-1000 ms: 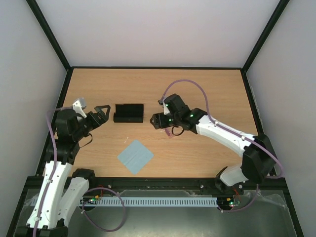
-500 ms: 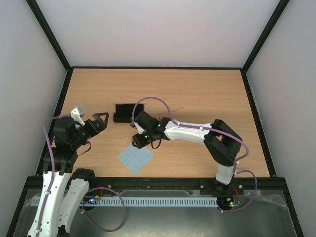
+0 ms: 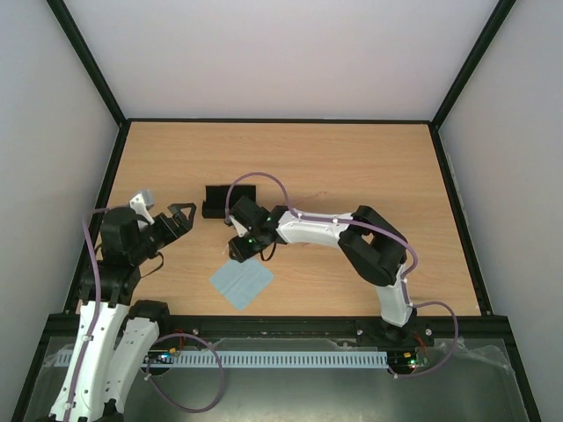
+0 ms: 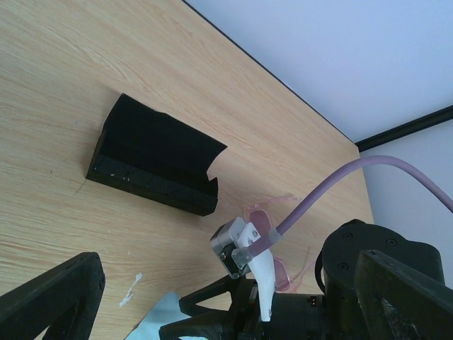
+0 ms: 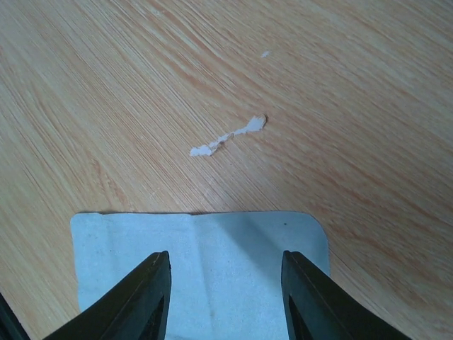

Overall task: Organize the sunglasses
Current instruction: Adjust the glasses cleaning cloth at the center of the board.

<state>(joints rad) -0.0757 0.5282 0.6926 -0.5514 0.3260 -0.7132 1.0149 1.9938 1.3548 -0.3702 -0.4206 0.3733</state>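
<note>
The pink sunglasses (image 4: 267,225) lie on the table behind my right wrist, arms spread; in the top view my right arm hides most of them. The black case (image 3: 225,200) stands open at mid-left and also shows in the left wrist view (image 4: 152,166). My right gripper (image 3: 236,251) is open and empty, its jaws low over the far corner of the light blue cloth (image 5: 212,276). My left gripper (image 3: 180,216) is open and empty, hovering left of the case.
The light blue cloth (image 3: 242,283) lies flat near the front edge. A white scuff (image 5: 228,134) marks the wood just beyond it. Black frame rails border the table on all sides.
My right arm swung left from the table's middle to the cloth's far corner, away from the sunglasses. My left gripper shifted slightly and stayed open.
</note>
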